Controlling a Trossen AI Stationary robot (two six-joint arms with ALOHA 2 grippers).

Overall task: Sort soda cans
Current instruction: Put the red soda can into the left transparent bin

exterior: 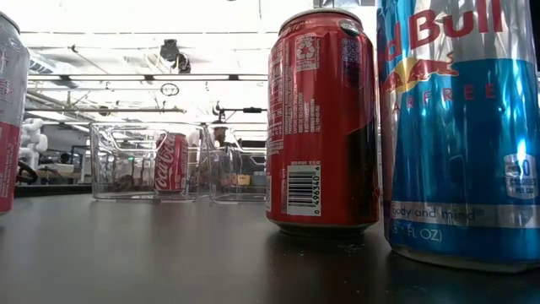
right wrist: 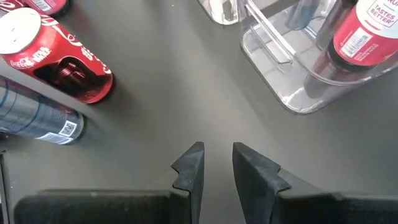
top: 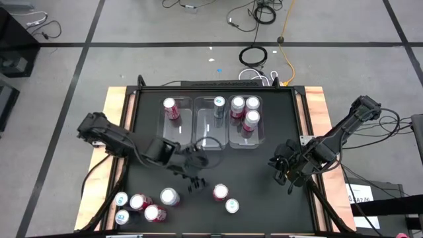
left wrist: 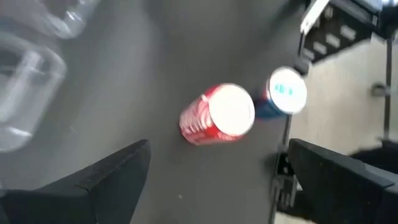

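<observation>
Surface: black mat (top: 258, 172) on a wooden frame, filling the centre of the high view; matte and dark in the low view.
Bins: three clear plastic bins (top: 213, 122) side by side at upper centre of the surface.
Sorted cans: one red can (top: 171, 108) in the left bin, one blue can (top: 219, 104) in the middle bin, three pink cans (top: 245, 111) in the right bin.
Loose cans: a cluster (top: 142, 203) at lower left of the surface; a red can (top: 220, 192) and a blue can (top: 232, 205) at lower centre.
Left gripper (top: 196, 178): at centre, above the red and blue pair; jaws spread wide, holding nothing.
Right gripper (top: 281, 166): at centre right, low over bare mat; jaws nearly closed, empty.
Room: grey tiled floor with cables (top: 261, 56) beyond the surface; bright ceiling lights (exterior: 152, 17) in the low view.
</observation>
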